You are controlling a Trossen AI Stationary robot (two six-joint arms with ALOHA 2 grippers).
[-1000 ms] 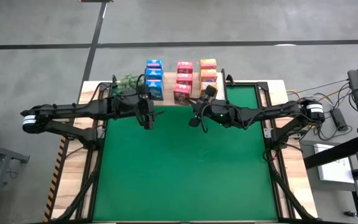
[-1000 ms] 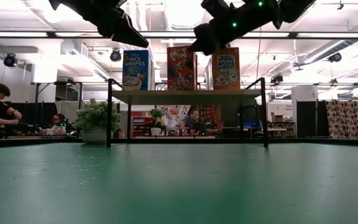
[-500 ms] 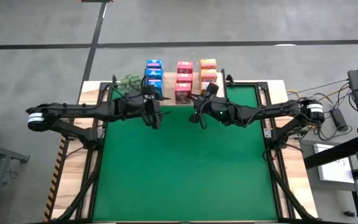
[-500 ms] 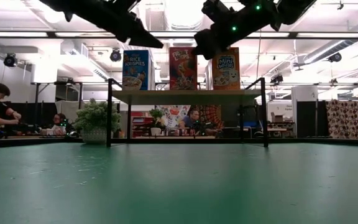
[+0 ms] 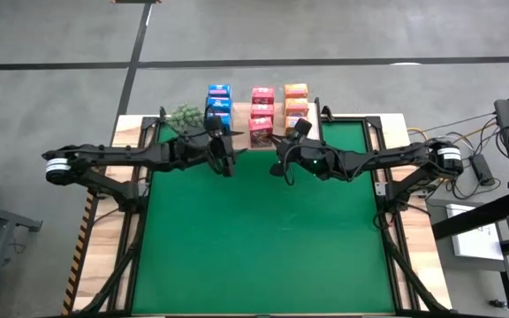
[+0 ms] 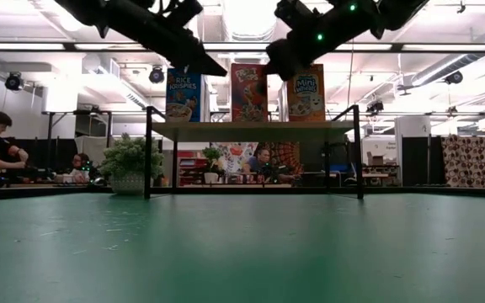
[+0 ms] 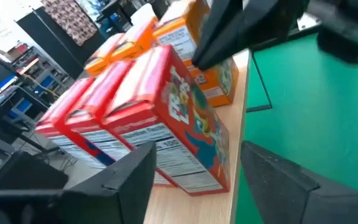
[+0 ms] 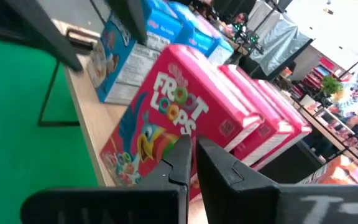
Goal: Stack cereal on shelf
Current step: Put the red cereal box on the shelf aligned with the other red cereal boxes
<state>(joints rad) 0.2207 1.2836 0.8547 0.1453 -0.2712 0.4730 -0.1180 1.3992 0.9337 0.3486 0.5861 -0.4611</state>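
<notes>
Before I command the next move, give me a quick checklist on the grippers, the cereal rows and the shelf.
1. Left gripper open, holding nothing: ok; it faces the front pink-red box.
2. Right gripper shut and empty: ok; it also points at that pink-red box.
3. Clearance between the two grippers: not ok; both sit close together at the shelf front edge.
4. Cereal in three rows, blue, pink-red, orange: ok.
5. Front boxes upright on the shelf: ok in the low view.
6. Plant clear of the left arm: ok.
</notes>
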